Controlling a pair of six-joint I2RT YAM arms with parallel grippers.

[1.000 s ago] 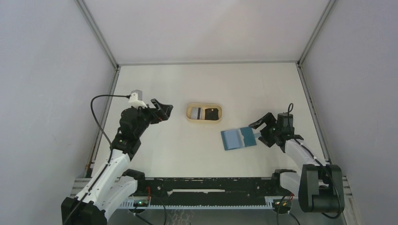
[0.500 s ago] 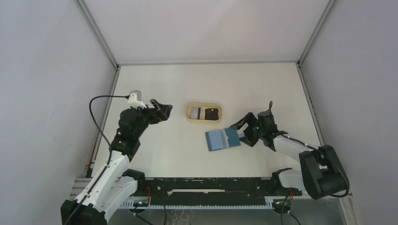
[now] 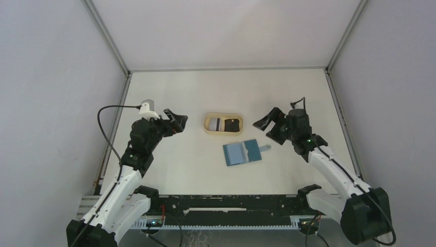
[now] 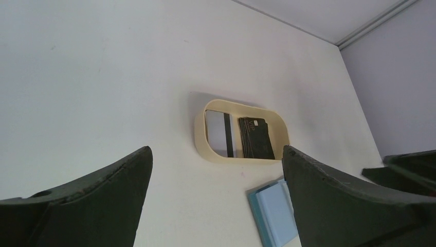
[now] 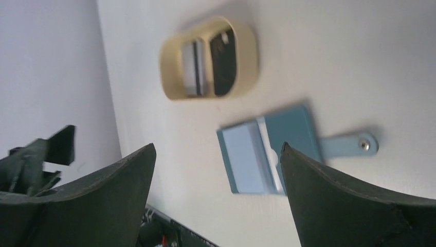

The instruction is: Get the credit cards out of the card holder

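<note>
– So, is there any writing you can read?
– No, it is too small for me. White card (image 3: 218, 124) with a dark stripe and black card (image 3: 232, 125) lie in the tray (image 3: 207, 125).
– And the holder?
– Holder (image 3: 242, 153) lies open and flat, just in front of the tray, long axis left to right, tab (image 3: 265, 148) pointing right. My left gripper (image 3: 180, 122) and right gripper (image 3: 263, 129) are both spread wide and hold nothing.

Off-white table (image 3: 180, 92) bearing a tan oval tray (image 3: 206, 125) near centre and, close by toward the near edge, an open teal card holder (image 3: 242, 153) lying flat.
</note>
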